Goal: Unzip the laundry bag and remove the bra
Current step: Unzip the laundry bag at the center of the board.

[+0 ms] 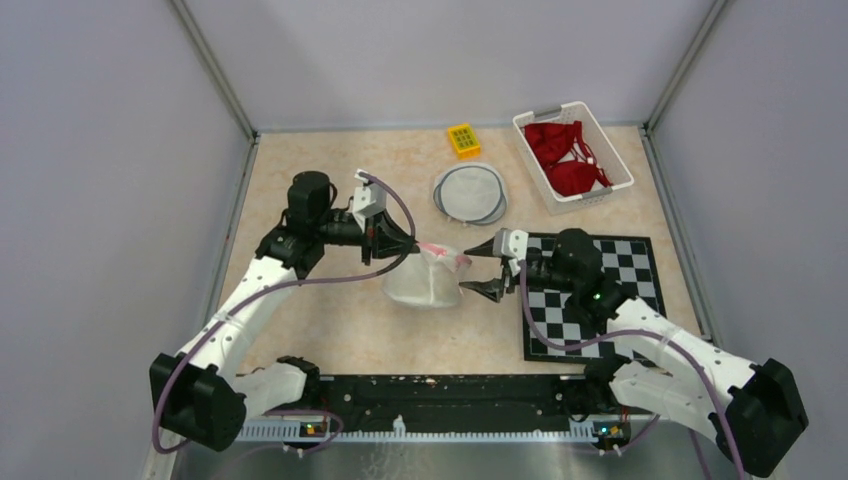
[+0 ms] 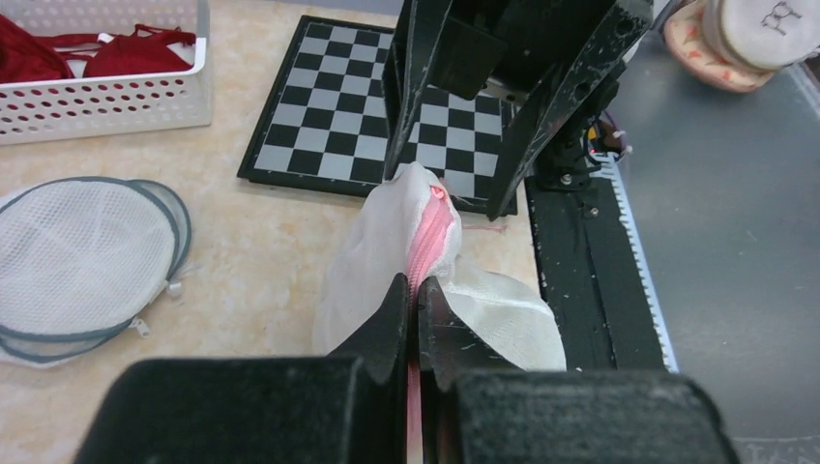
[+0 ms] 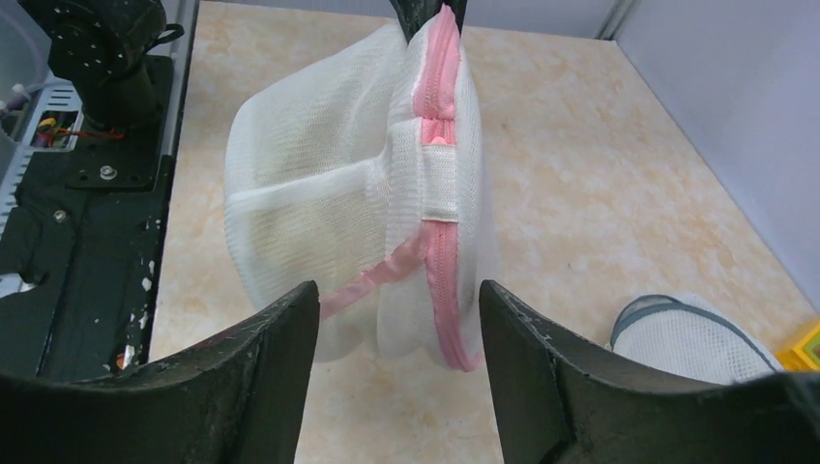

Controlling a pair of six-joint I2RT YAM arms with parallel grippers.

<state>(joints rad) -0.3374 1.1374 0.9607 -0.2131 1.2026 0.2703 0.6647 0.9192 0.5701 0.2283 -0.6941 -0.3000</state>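
Two bags are shown: grey bag, flat; pink-zipped bag, long axis left-right, is clamped by left jaws; right jaws are parted.

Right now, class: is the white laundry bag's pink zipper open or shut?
Partly open: the pink zipper splits into two strips on the laundry bag, below the white tab; the left hand pinches its edge.

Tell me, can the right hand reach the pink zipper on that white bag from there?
Probably yes. The right hand is open and faces the pink zipper, with nothing between them, while the left hand holds the white bag up by its edge.
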